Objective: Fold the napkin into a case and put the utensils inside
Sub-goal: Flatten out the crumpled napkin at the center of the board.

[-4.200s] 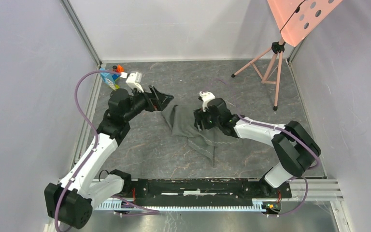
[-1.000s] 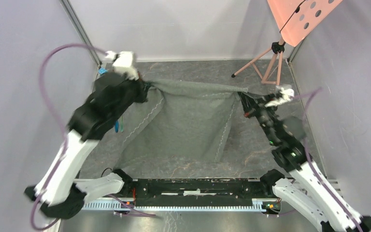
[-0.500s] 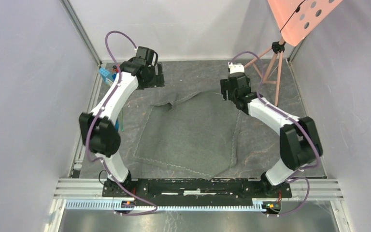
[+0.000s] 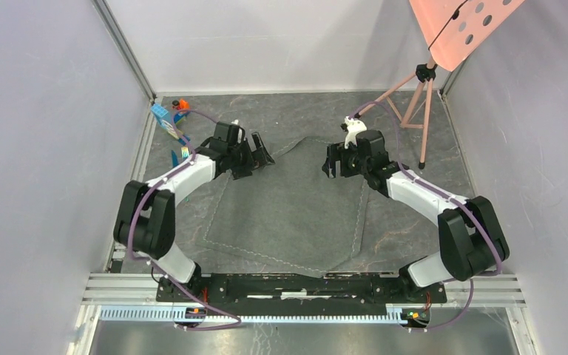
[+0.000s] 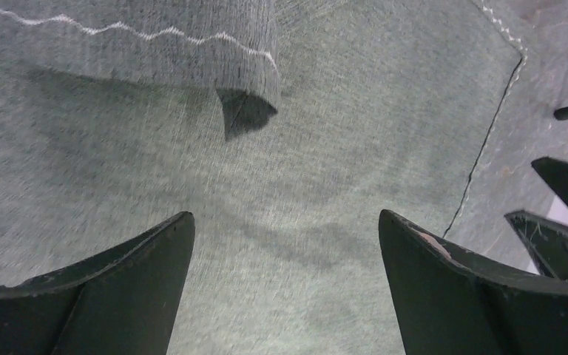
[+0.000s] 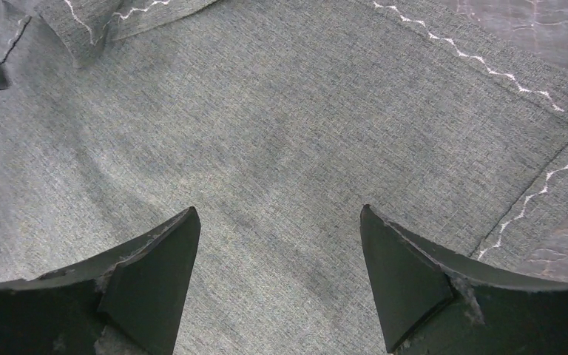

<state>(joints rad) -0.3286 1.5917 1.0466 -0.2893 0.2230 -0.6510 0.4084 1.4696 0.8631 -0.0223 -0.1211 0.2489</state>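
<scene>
Much bare table [image 4: 303, 111] borders the napkin's [image 4: 288, 211] far edge.

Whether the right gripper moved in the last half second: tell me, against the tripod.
Yes. The right gripper has come toward the near edge and slightly left, away from the tripod.
</scene>
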